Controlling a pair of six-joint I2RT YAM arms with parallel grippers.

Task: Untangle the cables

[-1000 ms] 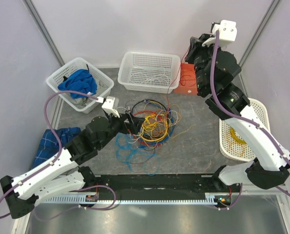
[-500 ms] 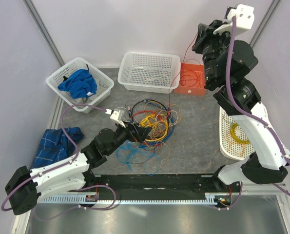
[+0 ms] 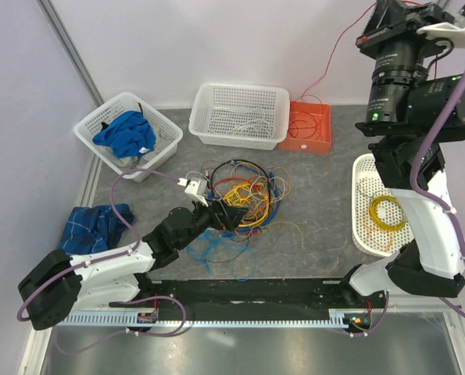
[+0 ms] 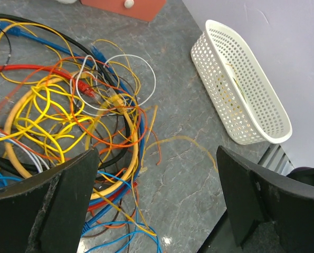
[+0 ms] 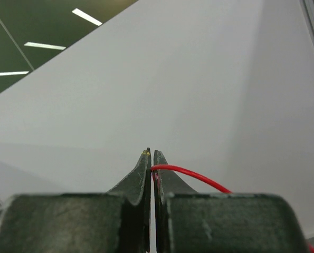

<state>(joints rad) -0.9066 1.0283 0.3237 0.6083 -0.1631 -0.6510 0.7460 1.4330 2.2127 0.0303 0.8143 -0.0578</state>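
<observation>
- Right claw (image 5: 151, 154) is pinched shut on a thin red wire (image 5: 191, 171); the wire comes out from between the tips to the right.
- In the top view the right arm is raised high at the far right corner. The red wire hangs from it down to the orange box (image 3: 310, 129), where more red wire lies in loops.
- Left claw (image 4: 157, 155) is spread wide and holds nothing; both fingers (image 4: 67, 205) are apart from the wires.
- It sits low over the near left part of the cables (image 3: 244, 199), pointing toward the right side of the tabletop (image 3: 318, 226).
- The cables lie in one tangled bunch mid-tabletop, just in front of the white basket (image 3: 234, 141). Yellow, orange, red, blue, black and white loops overlap, with the blue strands spilling out on the near side.
- From the left wrist view, yellow loops are thickest in the middle, a black loop runs round the far side, and one pale orange strand trails off alone to the right.
- The white basket holds a few thin pale wires.
- An oval white tray (image 3: 361, 180) at the right edge holds a yellow coil (image 3: 387, 212).
- A second basket (image 3: 91, 129) at the far left holds a blue cloth (image 3: 125, 133).
- A blue checked cloth (image 3: 91, 226) lies on the left edge of the tabletop.
</observation>
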